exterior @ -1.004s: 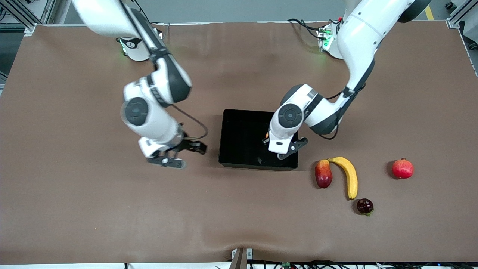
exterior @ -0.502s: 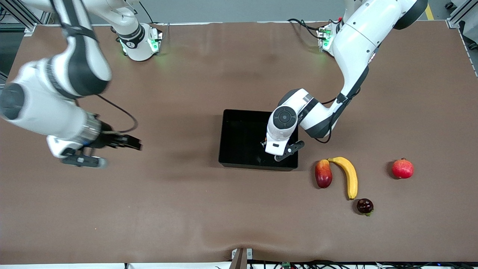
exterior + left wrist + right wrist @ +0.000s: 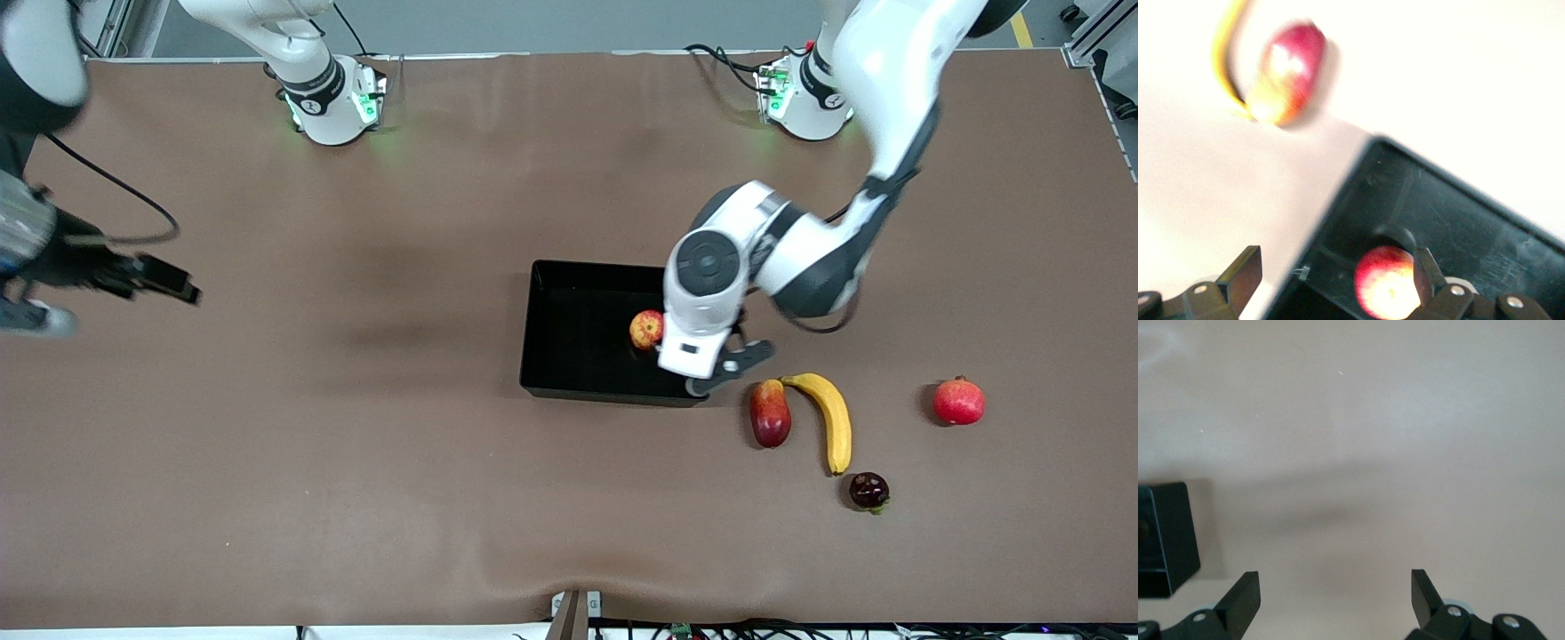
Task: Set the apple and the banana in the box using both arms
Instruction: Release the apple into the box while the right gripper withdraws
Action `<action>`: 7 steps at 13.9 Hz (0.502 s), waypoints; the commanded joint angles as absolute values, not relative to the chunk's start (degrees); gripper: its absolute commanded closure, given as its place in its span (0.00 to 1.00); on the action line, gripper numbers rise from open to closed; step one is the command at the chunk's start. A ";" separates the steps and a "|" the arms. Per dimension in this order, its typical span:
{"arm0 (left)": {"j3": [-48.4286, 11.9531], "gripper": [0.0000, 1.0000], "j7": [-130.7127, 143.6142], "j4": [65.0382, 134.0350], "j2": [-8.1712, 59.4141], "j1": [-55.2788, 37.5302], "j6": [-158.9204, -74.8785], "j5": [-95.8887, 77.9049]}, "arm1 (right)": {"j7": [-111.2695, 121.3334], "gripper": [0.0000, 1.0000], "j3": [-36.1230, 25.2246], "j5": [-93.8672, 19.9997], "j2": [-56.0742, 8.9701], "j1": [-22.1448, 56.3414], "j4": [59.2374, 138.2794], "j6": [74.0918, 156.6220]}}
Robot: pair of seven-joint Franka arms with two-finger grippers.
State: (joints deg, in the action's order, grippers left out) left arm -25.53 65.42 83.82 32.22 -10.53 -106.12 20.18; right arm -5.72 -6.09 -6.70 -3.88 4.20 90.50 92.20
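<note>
- Since the earlier frames, the right gripper (image 3: 53, 293) has swung from beside the box out to the far left edge of the front view, and the left gripper (image 3: 711, 373) has shifted off the box's middle to its lower right corner, uncovering the apple.
- Far left, mid-height: the right gripper hangs over bare brown table (image 3: 356, 462); in the right wrist view its fingers (image 3: 1241, 600) stand wide apart with nothing between them.
- Centre: the box (image 3: 569, 391), a shallow black tray, lies flat on the table.
- Centre, right part of the box: the apple (image 3: 646, 329) rests on the box floor, free of any grip; in the left wrist view it lies just beside one finger, away from the box's corner.
- Right of centre: the left gripper hovers over the box's lower right corner, its fingers (image 3: 1245, 277) spread and holding nothing.
- Right of the box: a red-yellow mango-like fruit (image 3: 770, 412) lies on the table, its top touching the stem end of the banana (image 3: 831, 416).
- Lower right: a dark red fruit (image 3: 869, 491) sits just below the banana's lower tip.
- Far right: a round red fruit (image 3: 959, 401) lies apart from the others.
</note>
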 commanded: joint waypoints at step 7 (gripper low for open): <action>-25.84 0.00 40.17 91.29 27.51 11.49 -110.61 19.07 | -2.46 0.00 -2.11 -3.44 -0.62 -0.88 87.37 82.53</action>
